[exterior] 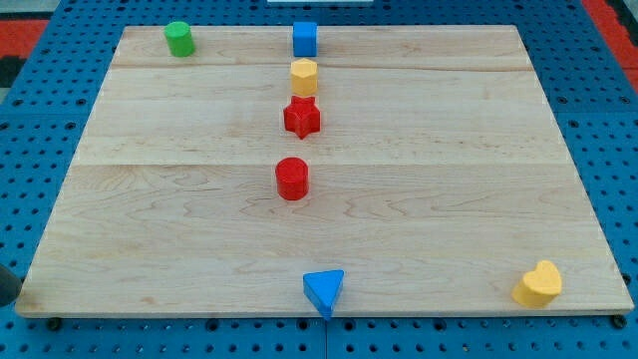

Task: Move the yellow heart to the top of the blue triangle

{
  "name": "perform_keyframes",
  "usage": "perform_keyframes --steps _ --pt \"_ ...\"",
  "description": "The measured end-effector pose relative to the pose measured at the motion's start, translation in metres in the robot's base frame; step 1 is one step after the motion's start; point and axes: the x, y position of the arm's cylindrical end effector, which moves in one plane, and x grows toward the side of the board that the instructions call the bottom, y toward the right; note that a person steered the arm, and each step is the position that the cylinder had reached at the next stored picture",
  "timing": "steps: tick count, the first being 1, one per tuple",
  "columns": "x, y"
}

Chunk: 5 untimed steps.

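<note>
The yellow heart [538, 284] lies near the board's bottom right corner. The blue triangle [324, 291] sits at the bottom edge, about the middle, well to the left of the heart. My tip shows at the left edge of this view, by the board's bottom left corner, to the left of the blocks.
A red cylinder [292, 179] stands mid-board. A red star [301, 118], a yellow hexagon [304, 76] and a blue cube [305, 39] line up above it toward the top. A green cylinder [179, 39] stands at the top left. The wooden board [449, 179] lies on a blue pegboard.
</note>
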Motion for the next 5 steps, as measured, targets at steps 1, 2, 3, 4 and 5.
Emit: perform_keyframes --steps 1,2,3,4,5 --pt "-0.061 0.047" --pt "-0.107 0.165" --pt "-0.078 0.255" --pt "-0.067 0.344" --pt "-0.092 0.445"
